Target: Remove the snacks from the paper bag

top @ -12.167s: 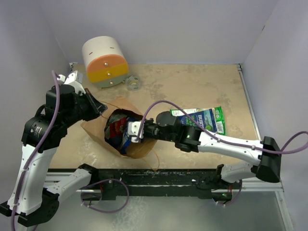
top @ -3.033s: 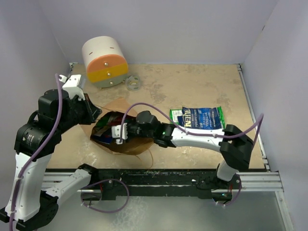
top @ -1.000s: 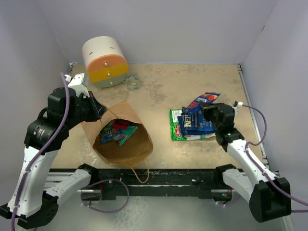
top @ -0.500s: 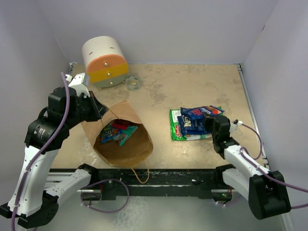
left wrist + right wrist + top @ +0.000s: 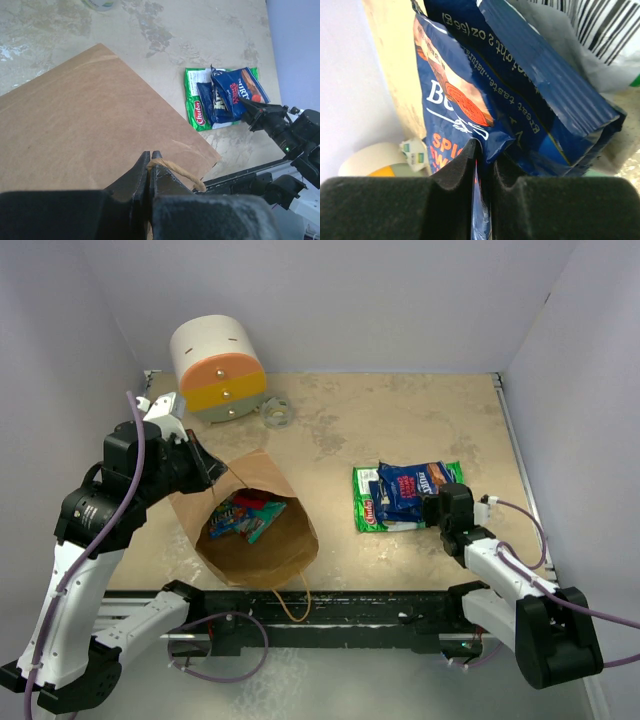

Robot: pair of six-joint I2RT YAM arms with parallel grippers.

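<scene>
We are lowering the dark blue packet (image 5: pixel 418 481), just out of the paper bag (image 5: pixel 287 546), onto the green packet (image 5: pixel 366 511), right gripper (image 5: pixel 434 508) still pinching it (left gripper (image 5: pixel 150 161) clamping the bag's handle (image 5: pixel 176 169)); more snacks (image 5: pixel 243 517) are waiting inside.

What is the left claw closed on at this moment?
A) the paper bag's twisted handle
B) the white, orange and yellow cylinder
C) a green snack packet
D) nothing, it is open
A: the left wrist view shows the left claw shut on the twisted paper handle of the paper bag.
</scene>
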